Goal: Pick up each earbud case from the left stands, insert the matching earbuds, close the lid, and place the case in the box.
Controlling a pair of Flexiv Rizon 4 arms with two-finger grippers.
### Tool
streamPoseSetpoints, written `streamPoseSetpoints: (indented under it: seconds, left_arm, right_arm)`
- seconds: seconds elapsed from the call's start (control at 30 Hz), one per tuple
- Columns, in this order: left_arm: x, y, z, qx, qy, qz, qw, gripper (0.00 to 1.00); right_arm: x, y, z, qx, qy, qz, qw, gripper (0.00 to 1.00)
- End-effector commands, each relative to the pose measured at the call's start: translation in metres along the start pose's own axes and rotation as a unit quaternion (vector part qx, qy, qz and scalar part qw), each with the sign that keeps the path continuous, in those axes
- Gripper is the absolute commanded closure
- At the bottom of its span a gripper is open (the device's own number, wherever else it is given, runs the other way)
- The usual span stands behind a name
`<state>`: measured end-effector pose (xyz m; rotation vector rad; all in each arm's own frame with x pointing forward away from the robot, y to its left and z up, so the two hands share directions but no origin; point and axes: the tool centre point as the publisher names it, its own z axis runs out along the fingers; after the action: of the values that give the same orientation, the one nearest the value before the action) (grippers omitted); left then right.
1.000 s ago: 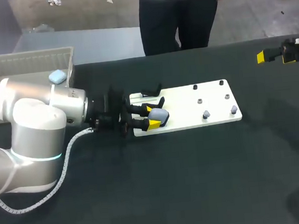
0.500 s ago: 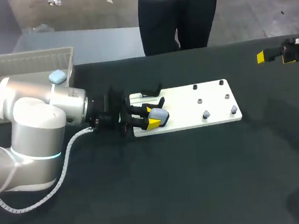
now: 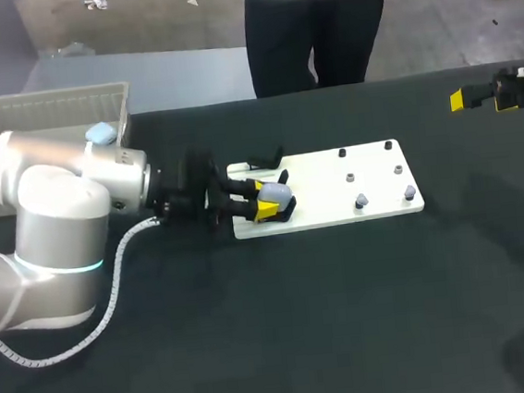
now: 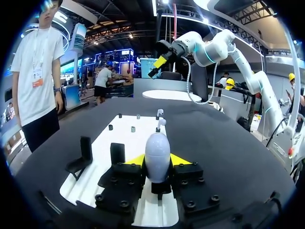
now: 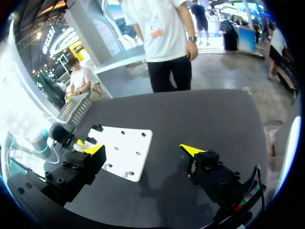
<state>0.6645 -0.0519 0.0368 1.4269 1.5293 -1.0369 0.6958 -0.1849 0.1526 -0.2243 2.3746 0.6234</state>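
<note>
left arm [image 3: 54,207]: glossy white and silver cylindrical links, rounded elbow caps | joint: thin cyan light ring [image 3: 60,268] | cable [image 3: 114,278]: white, spiral-wrapped | left gripper [image 4: 157,160]: black blocks, recessed screws, yellow wedge tips | right gripper [image 5: 143,151]: same build, red and green wires [image 5: 245,196]

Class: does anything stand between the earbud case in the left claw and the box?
Nothing visible does: between the earbud case in the left claw and the box lie only the table and the left arm itself.
</note>
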Motion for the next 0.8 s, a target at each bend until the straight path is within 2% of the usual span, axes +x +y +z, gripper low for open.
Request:
streamPoseSetpoints:
  seconds: [0.03,0.3,0.43,0.8]
  left_arm:
    - [-0.008,-0.007,-0.008,-0.009,-0.009,-0.001,1.0,1.0]
    - [-0.043,-0.007,-0.009,-0.015,-0.016,0.001,1.0,1.0]
    - [-0.059,0.003,0.0,-0.022,-0.013,-0.002,1.0,1.0]
    - [-0.091,0.019,0.024,-0.034,-0.028,0.014,0.999,1.0]
  right_arm:
    - [0.0,-0.001,0.002,-0.001,0.0,0.0,1.0,0.0]
    - [0.0,-0.001,0.002,-0.001,0.0,0.0,1.0,0.0]
    - [0.005,0.014,0.01,-0.009,0.01,-0.035,0.999,0.0]
    - [0.018,0.065,0.027,-0.043,0.043,-0.071,0.996,0.0]
